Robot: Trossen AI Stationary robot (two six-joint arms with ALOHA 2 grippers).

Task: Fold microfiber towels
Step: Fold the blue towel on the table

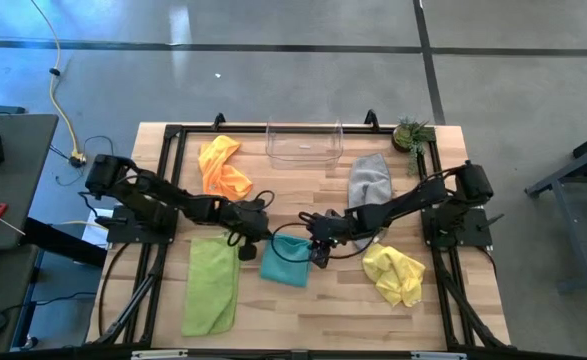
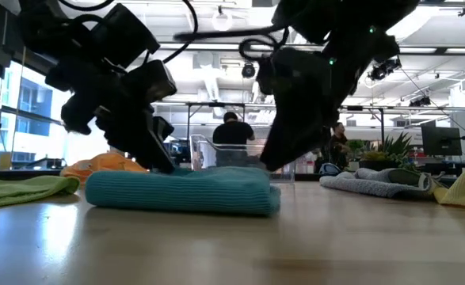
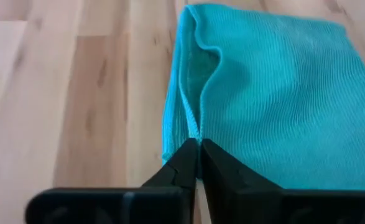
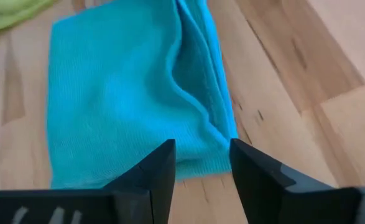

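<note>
While the teal towel (image 1: 286,260) lies folded at the middle of the table (image 1: 303,310), I have both my pincers down at its far edge. My left gripper (image 3: 199,144) has its fingers pressed together on a raised hem of the teal towel, pinching the cloth at the corner nearer my left arm. My right gripper (image 4: 202,155) sits at the opposite corner with its fingers apart, the towel's edge lying between and just ahead of them, not clamped. In the low view the teal towel (image 2: 183,191) rests flat on the wood with both grippers at its back edge. The lime towel (image 1: 211,285) lies spread on my left side, the orange towel (image 1: 223,167) bunched beyond it, the grey towel (image 1: 369,178) beside the bin (image 1: 304,142), and the yellow towel (image 1: 395,273) crumpled on my right.
</note>
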